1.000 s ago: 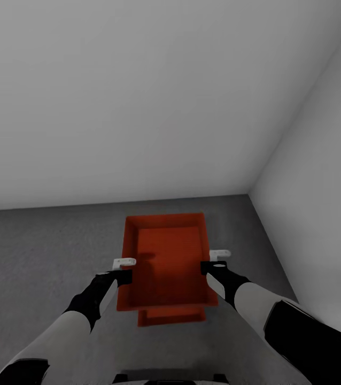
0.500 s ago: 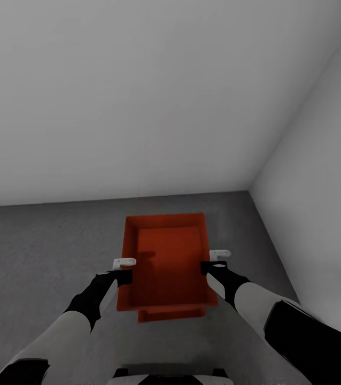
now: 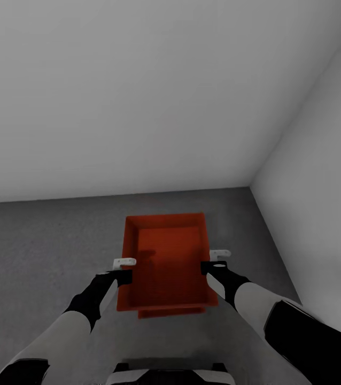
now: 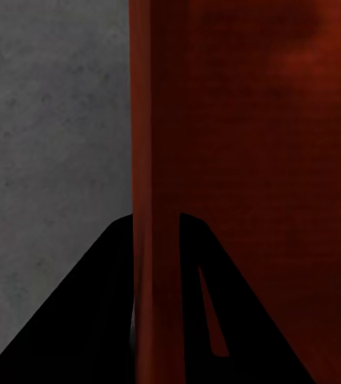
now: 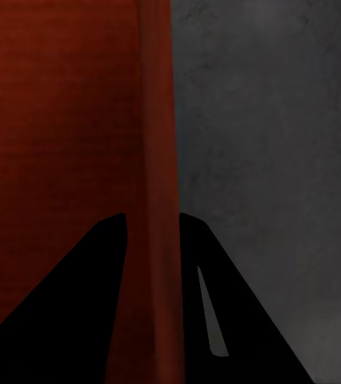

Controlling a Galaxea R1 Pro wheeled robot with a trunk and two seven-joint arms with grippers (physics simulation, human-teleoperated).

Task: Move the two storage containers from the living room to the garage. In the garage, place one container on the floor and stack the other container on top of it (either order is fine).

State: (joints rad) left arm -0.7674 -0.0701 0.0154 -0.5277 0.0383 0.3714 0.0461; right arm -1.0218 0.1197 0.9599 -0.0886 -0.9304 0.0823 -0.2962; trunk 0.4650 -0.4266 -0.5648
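Note:
In the head view I hold one orange-red storage container (image 3: 165,262) level between both arms, above the grey floor (image 3: 37,251) of the garage. My left gripper (image 3: 122,272) is shut on its left wall and my right gripper (image 3: 211,266) on its right wall. Beneath it lies the other storage container (image 3: 170,313), showing as a thin orange strip past the near edge. In the left wrist view the ribbed wall (image 4: 154,160) runs between the dark fingers of the left gripper (image 4: 156,220). The right wrist view shows the right gripper (image 5: 150,218) pinching the other wall (image 5: 158,120).
A plain white back wall (image 3: 138,107) meets a white side wall (image 3: 320,214) in a corner just beyond and right of the containers. Bare concrete stretches to the left. My base's top edge (image 3: 165,371) shows at the bottom of the head view.
The strip of the lower container showing under the held one's near edge has narrowed. Both grippers keep their hold and their place in the picture; more of my base shows.

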